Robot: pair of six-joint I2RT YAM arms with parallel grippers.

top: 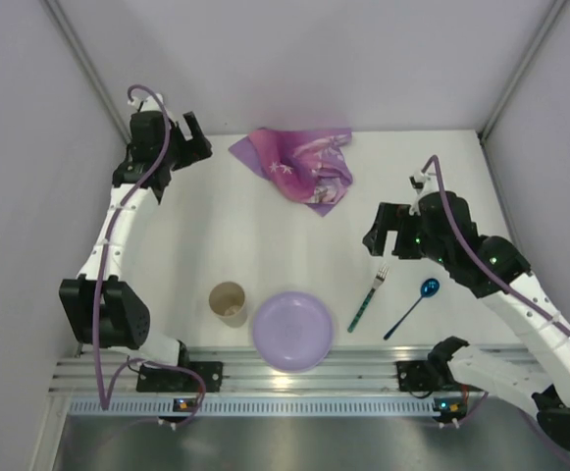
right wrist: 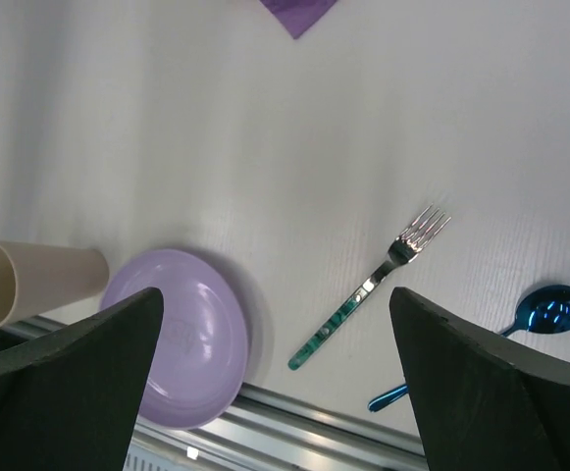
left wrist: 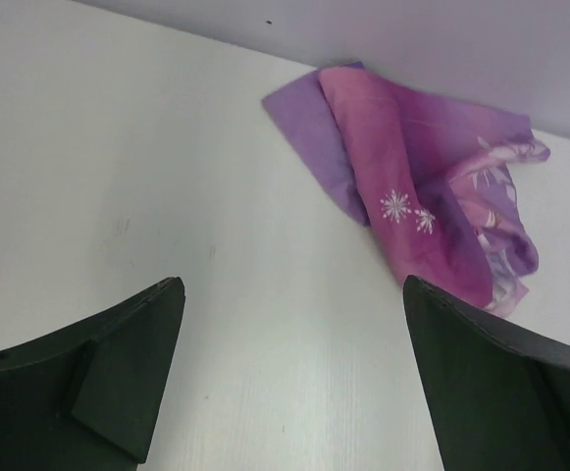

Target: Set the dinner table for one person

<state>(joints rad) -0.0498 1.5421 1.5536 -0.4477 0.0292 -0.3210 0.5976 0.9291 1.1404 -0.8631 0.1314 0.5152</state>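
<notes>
The white dinner table (top: 265,235) holds a crumpled purple-pink placemat (top: 299,167) at the back, also in the left wrist view (left wrist: 432,211). At the near edge are a beige cup (top: 229,302), a lilac plate (top: 291,331), a green-handled fork (top: 368,298) and a blue spoon (top: 412,306). The right wrist view shows the plate (right wrist: 181,339), fork (right wrist: 373,285), spoon (right wrist: 530,324) and cup (right wrist: 29,283). My left gripper (top: 194,139) is open and empty, left of the placemat. My right gripper (top: 388,234) is open and empty, above the table behind the fork.
Grey walls enclose the table on the left, back and right. A metal rail (top: 304,378) with the arm bases runs along the near edge, just beside the plate.
</notes>
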